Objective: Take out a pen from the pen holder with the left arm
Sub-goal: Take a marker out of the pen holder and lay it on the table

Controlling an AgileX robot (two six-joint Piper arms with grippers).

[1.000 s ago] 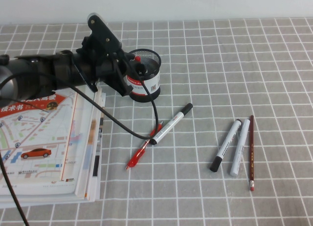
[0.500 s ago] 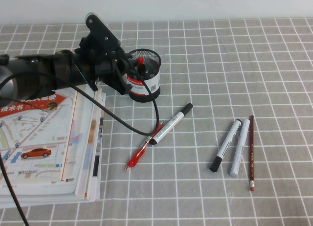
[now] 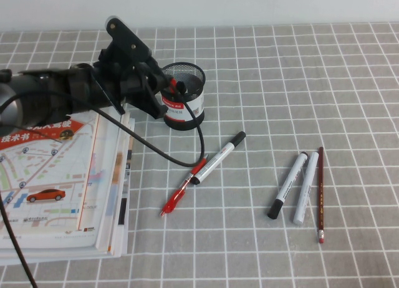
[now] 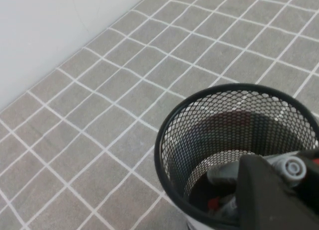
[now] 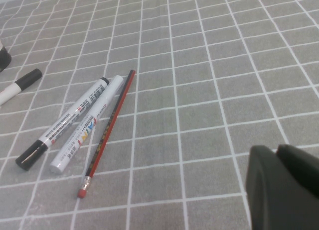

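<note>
The black mesh pen holder (image 3: 187, 107) stands upright on the grey checked cloth, and it also shows in the left wrist view (image 4: 164, 140). My left gripper (image 3: 169, 85) reaches into its mouth from the left. In the left wrist view the left gripper (image 4: 294, 166) is shut on a grey pen (image 4: 291, 168), whose round end sits between the dark fingers (image 4: 264, 195). More pens lie deeper in the holder, one with a red part (image 4: 213, 203). My right gripper (image 5: 278, 153) hovers shut over bare cloth and is out of the high view.
A stack of map books (image 3: 56, 188) lies at the left under the arm. On the cloth lie a red pen (image 3: 177, 197), a black-capped marker (image 3: 218, 158), two more markers (image 3: 288, 185) and a red pencil (image 3: 321, 194). A black cable (image 3: 156, 152) loops down beside the holder.
The left gripper's fingers have drawn together on the pen at the holder's mouth. The arm has shifted slightly and the cable loop has moved with it.
</note>
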